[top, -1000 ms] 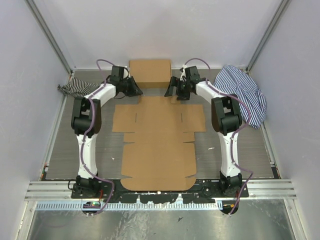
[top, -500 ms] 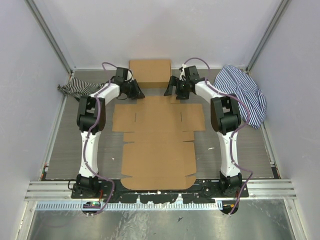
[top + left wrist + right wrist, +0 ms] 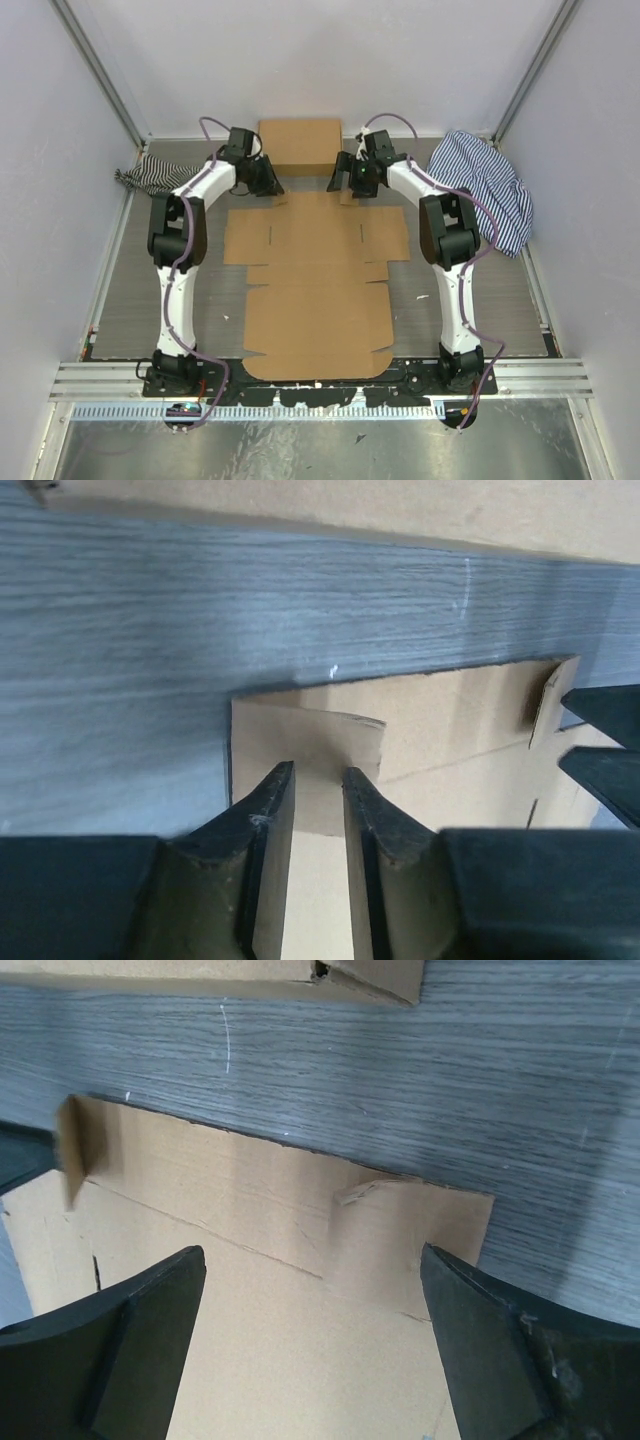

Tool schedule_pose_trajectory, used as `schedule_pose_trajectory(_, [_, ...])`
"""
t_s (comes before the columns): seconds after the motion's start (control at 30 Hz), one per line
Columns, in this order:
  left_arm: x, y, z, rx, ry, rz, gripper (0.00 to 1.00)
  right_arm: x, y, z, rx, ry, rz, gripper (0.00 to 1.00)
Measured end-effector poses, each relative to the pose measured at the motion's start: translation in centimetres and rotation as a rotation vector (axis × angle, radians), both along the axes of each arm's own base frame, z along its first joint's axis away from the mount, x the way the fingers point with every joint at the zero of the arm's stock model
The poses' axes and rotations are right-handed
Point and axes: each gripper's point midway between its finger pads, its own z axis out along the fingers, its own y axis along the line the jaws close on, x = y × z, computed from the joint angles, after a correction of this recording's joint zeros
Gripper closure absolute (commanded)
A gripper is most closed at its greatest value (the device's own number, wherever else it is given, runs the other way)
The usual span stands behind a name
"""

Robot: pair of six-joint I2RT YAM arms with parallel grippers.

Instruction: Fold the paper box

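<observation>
Table [image 3: 130, 300]: grey wood-grain top; both arms are bolted at its near edge.
Paper box [image 3: 318, 300]: lies unfolded and flat in the middle of the table. Its rounded near flap sits between the two arm bases and its far edge lies between the two grippers. It is a creased, slitted sheet, not yet a container.
Left gripper [image 3: 318, 770]: low over the far left corner of the paper box. Its fingers stand a narrow gap apart, with cardboard showing through the gap.
Corner flap [image 3: 300, 735]: a small flap standing up just past the left fingertips. It is wider than the gap, and I cannot tell whether the fingers touch it.
Right gripper [image 3: 315, 1250]: above the far right corner of the paper box with its fingers spread wide, clamped on nothing.
Cardboard box [image 3: 300, 145]: a neat low brown box at the far edge of the table, just beyond the paper box. Its top is closed, so its inside is hidden.
Small striped cloth [image 3: 150, 175]: bunched at the far left.
Large striped cloth [image 3: 490, 185]: heaped at the far right, beside the right arm.
</observation>
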Motion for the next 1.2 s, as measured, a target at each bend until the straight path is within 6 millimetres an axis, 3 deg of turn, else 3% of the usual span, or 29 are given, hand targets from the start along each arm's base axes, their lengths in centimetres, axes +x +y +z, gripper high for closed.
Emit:
schedule_pose_trajectory(0.2, [-0.6, 1.7, 6.0, 0.013, -0.082, 0.033, 0.61, -0.1, -2.0, 1.7, -0.05, -0.007, -0.043, 0.01])
schedule_pose_trajectory(0.37, [-3.0, 3.5, 10.8, -0.004, -0.149, 0.063, 0.61, -0.3, -5.2, 7.3, -0.075, -0.081, -0.117, 0.0])
schedule_pose_trajectory(0.5, [-7.6, 4.5, 10.4, -0.016, -0.113, 0.081, 0.61, -3.7, -7.6, 12.1, -0.099, -0.147, -0.171, 0.0])
schedule_pose_trajectory(0.57, [-10.8, 4.7, 8.6, -0.014, -0.062, 0.088, 0.61, -6.3, -7.9, 12.7, -0.123, -0.154, -0.178, 0.0])
schedule_pose_trajectory(0.67, [-15.5, 4.9, 5.4, 0.007, 0.033, 0.085, 0.6, -11.1, -7.4, 11.2, -0.167, -0.121, -0.151, 0.0])
schedule_pose_trajectory(0.73, [-18.7, 5.0, 3.3, 0.029, 0.092, 0.08, 0.59, -14.8, -7.2, 8.8, -0.194, -0.069, -0.12, 0.0])
schedule_pose_trajectory(0.9, [-24.2, 5.8, 1.8, 0.036, 0.126, 0.098, 0.52, -22.2, -8.8, 3.4, -0.233, 0.073, -0.106, 0.0])
schedule_pose_trajectory(1.0, [-25.0, 6.3, 2.3, 0.021, 0.074, 0.125, 0.46, -24.0, -9.5, 2.1, -0.234, 0.112, -0.125, 0.0])
schedule_pose_trajectory(1.2, [-25.0, 6.6, 2.8, 0.0, 0.013, 0.159, 0.42, -24.3, -9.1, 1.7, -0.194, 0.118, -0.131, 0.0])
